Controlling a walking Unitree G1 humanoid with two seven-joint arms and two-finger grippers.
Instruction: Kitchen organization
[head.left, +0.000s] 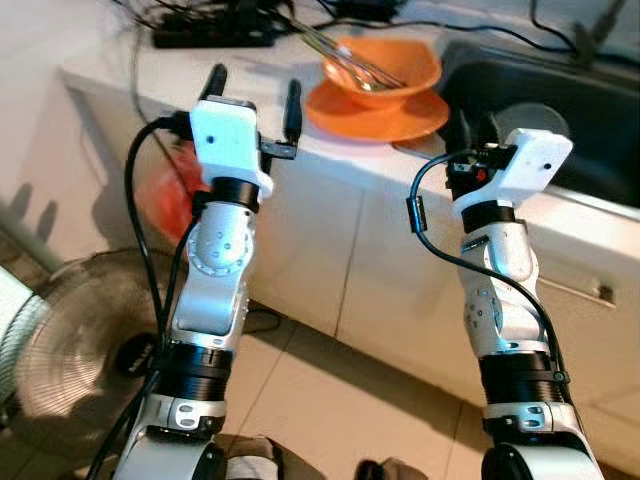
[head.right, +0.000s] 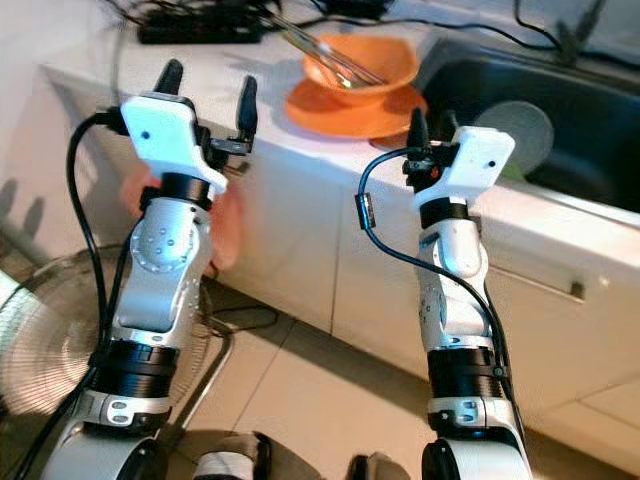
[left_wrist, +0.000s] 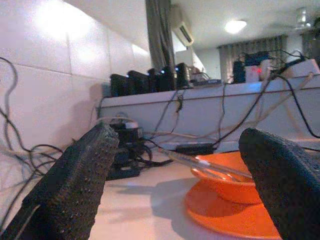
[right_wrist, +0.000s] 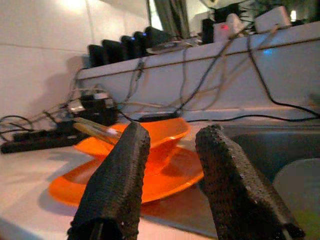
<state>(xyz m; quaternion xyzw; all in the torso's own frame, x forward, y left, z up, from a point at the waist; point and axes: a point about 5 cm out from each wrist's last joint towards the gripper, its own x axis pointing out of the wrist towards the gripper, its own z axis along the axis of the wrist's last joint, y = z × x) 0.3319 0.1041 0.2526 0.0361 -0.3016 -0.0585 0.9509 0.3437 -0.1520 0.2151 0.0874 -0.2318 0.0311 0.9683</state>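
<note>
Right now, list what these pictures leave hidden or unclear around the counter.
- Sink interior: the head views' edge cuts it off; dark inside.
- Whisk handle: runs past the top edge.
- Pale round item in the sink: right gripper partly covers it; identity unclear.
- Orange thing under the counter: left arm hides it.

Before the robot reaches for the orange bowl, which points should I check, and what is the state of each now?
1. Left gripper open, holding nothing: ok.
2. Right gripper open, holding nothing: ok.
3. Bowl upright on the plate: ok.
4. Whisk leans loosely in the bowl, may tip out when lifted: not ok.
5. Path from both grippers to the bowl free: ok.
6. Space in the sink beside the round lid: cannot tell.
</note>
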